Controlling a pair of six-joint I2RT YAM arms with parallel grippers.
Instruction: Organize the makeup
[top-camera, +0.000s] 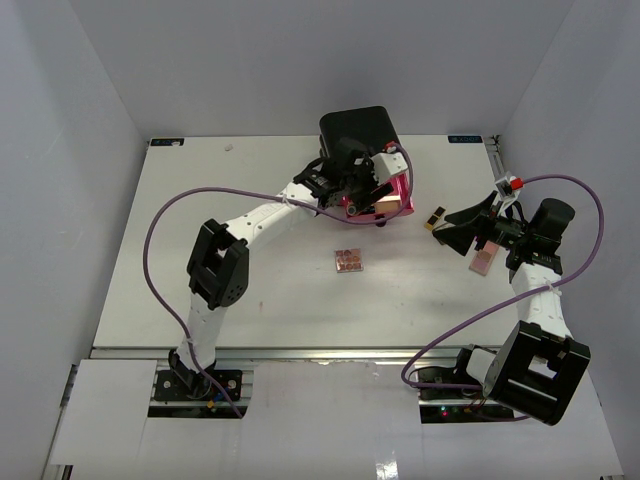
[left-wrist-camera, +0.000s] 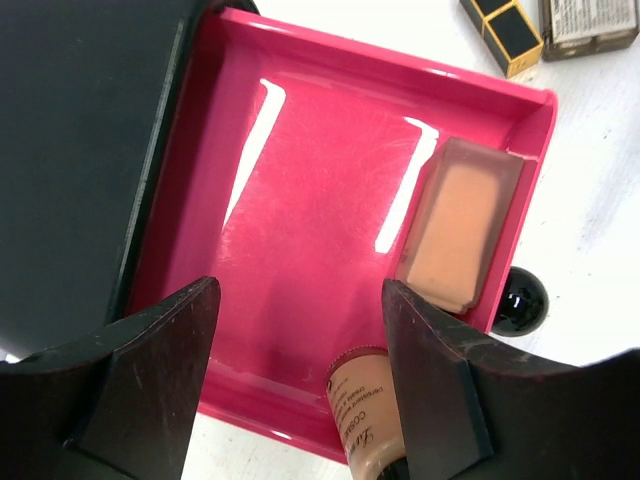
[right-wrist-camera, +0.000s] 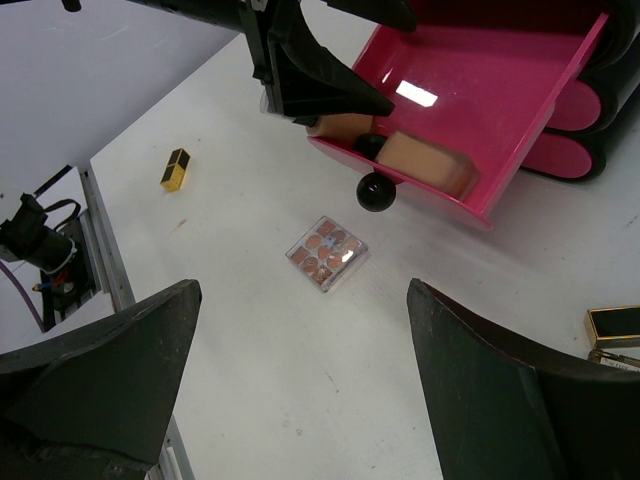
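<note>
We judge the job partly done. The pink drawer (left-wrist-camera: 300, 150) of the black box (top-camera: 355, 125), at the middle of the worktop's far edge, stands pulled out. It holds a flat tan compact (left-wrist-camera: 460, 225) against its front wall. The brown bottle (left-wrist-camera: 365, 410), printed with script, lies beside it. Whether the bottle rests flat inside or leans on the rim we cannot tell.

Left to put away are the square palette (top-camera: 348, 261) of pink-brown pans, near the worktop's middle, a black-and-gold lipstick at the left, and, toward the right edge, a second black-and-gold lipstick (top-camera: 437, 218), a small labelled item beside it and a pink compact (top-camera: 483, 262).

Our left hand (left-wrist-camera: 300, 330) hangs over the drawer, fingers spread, gripping nothing. Our right hand (right-wrist-camera: 303, 300) is wide open and empty above the worktop.
</note>
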